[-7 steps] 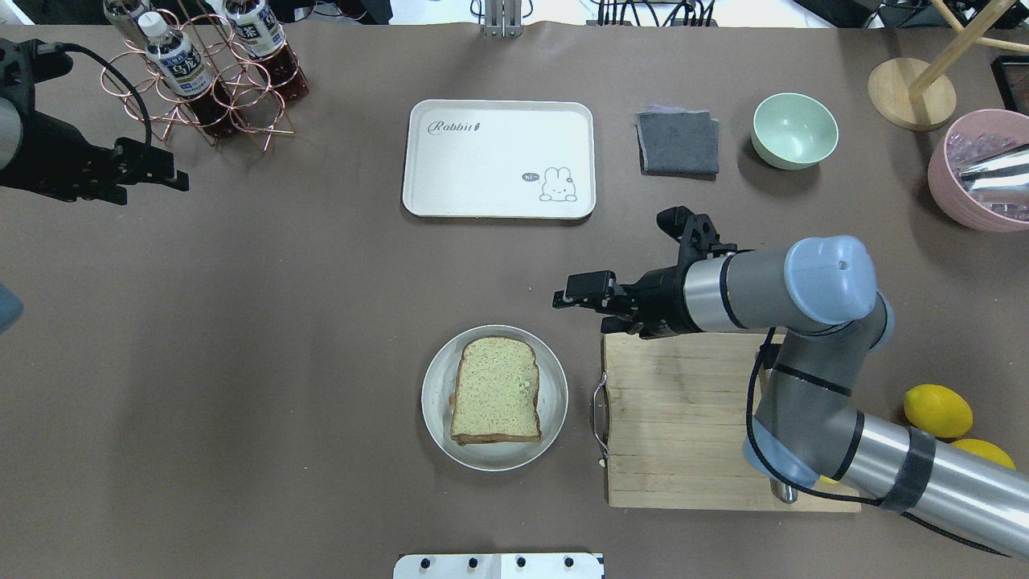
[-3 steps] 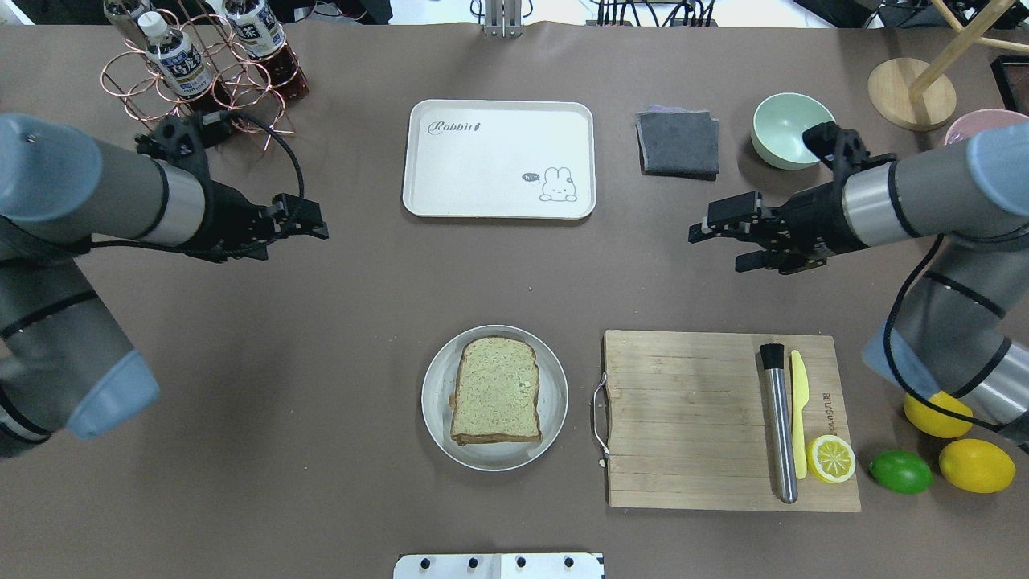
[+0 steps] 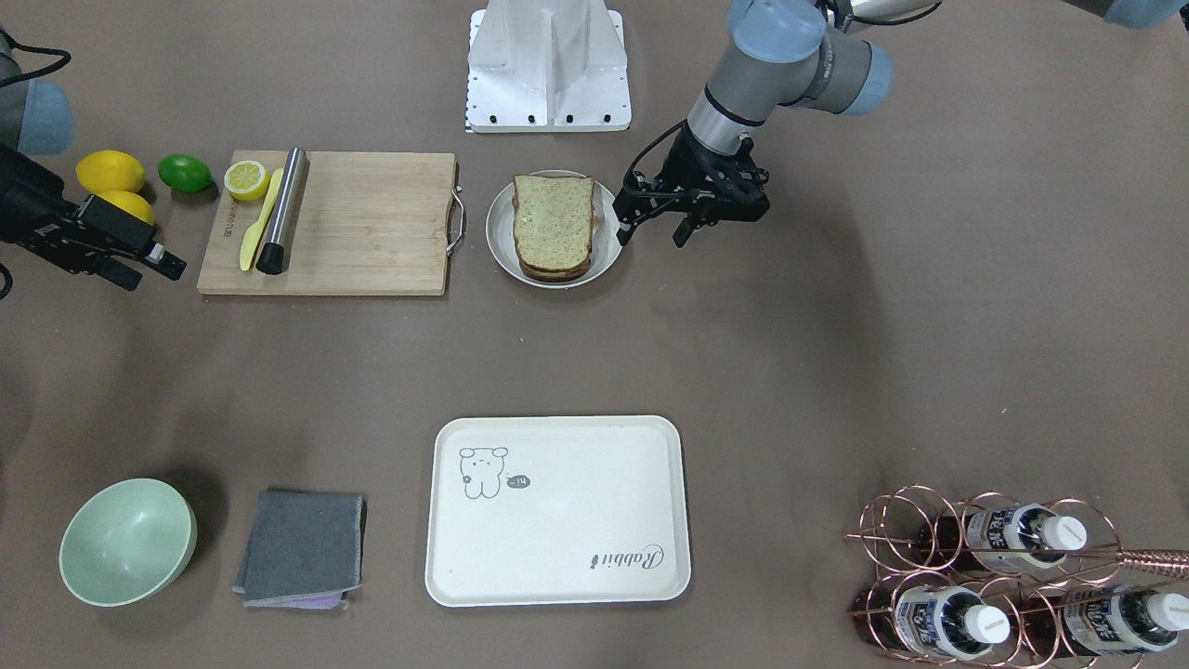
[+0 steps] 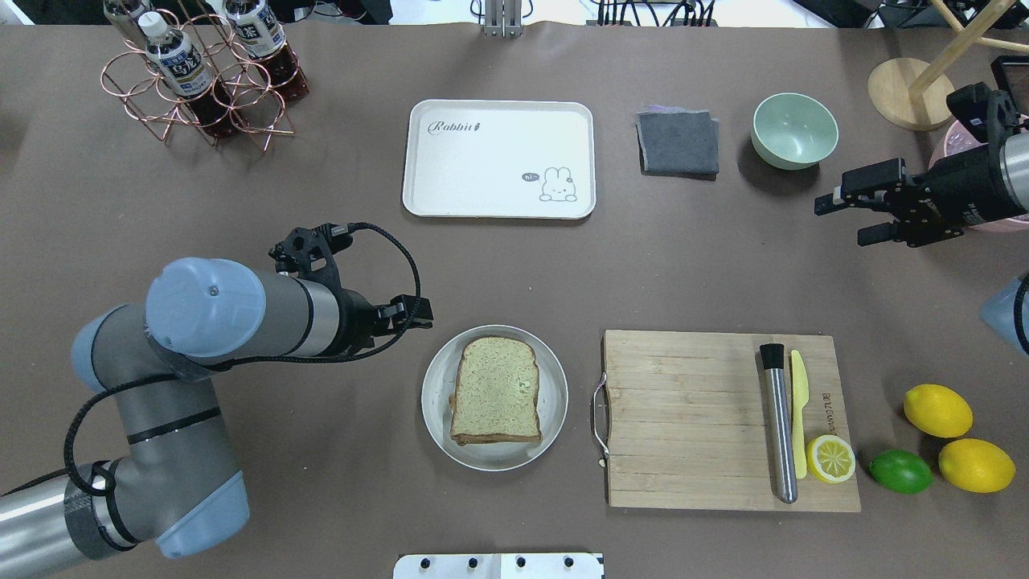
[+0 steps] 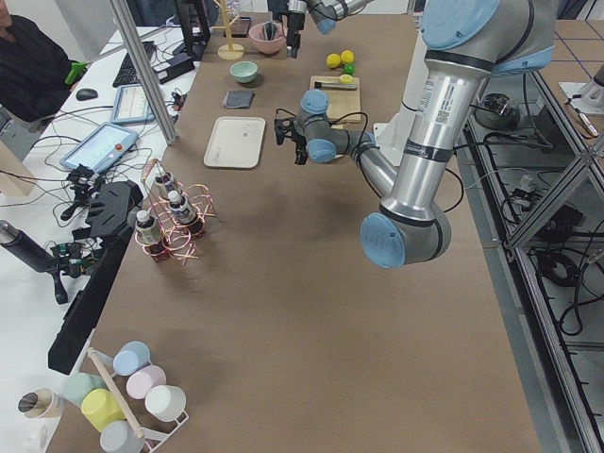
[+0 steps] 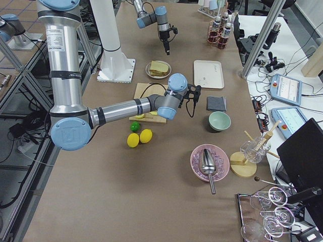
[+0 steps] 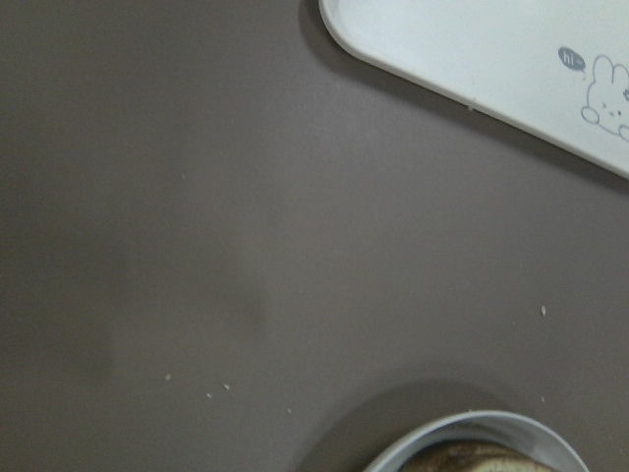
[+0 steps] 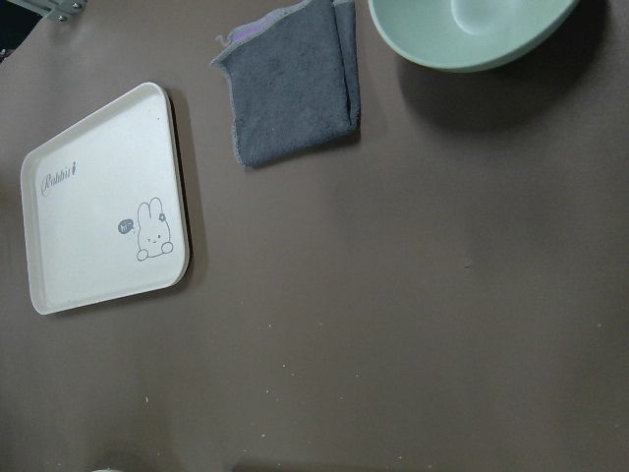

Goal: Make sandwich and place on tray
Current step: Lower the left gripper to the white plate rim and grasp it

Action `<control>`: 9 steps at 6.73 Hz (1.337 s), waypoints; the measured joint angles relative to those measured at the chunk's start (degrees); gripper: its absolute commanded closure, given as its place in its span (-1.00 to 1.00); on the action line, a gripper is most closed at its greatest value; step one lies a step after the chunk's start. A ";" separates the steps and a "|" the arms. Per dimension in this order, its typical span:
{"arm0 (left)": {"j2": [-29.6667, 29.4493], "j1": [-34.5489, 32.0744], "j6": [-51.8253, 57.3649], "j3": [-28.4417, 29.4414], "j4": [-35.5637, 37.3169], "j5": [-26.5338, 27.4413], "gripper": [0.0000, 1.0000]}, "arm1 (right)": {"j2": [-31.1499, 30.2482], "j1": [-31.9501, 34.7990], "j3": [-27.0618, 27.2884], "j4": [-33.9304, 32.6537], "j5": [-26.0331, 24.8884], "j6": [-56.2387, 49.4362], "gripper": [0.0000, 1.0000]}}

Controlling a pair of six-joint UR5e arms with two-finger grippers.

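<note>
The sandwich (image 4: 494, 390) lies on a round grey plate (image 4: 438, 418) at the table's front centre. Its speckled top slice faces up, and a second slice shows beneath it in the front-facing view (image 3: 554, 223). No egg is visible. The cream tray (image 4: 498, 158) with the rabbit drawing lies empty further back; it also shows in the front-facing view (image 3: 557, 509). My left gripper (image 4: 418, 314) is open and empty just left of the plate, above the table (image 3: 652, 234). My right gripper (image 4: 844, 219) is open and empty far to the right, near the pink bowl (image 3: 149, 269).
A wooden cutting board (image 4: 691, 418) right of the plate holds a steel rod (image 4: 778, 418), a yellow knife and a lemon half. Lemons (image 4: 936, 410) and a lime lie beside it. A grey cloth (image 4: 678, 142), a green bowl (image 4: 794, 130) and a bottle rack (image 4: 201, 72) stand at the back.
My left arm has swung in from the bottle rack to just left of the plate. My right arm has drawn back from the cutting board to the far right. The sandwich has not moved.
</note>
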 measured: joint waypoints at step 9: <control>0.62 5.29 -0.08 1.29 -0.25 3.76 -0.21 | -0.93 0.24 -0.37 0.00 -0.43 -0.63 -1.00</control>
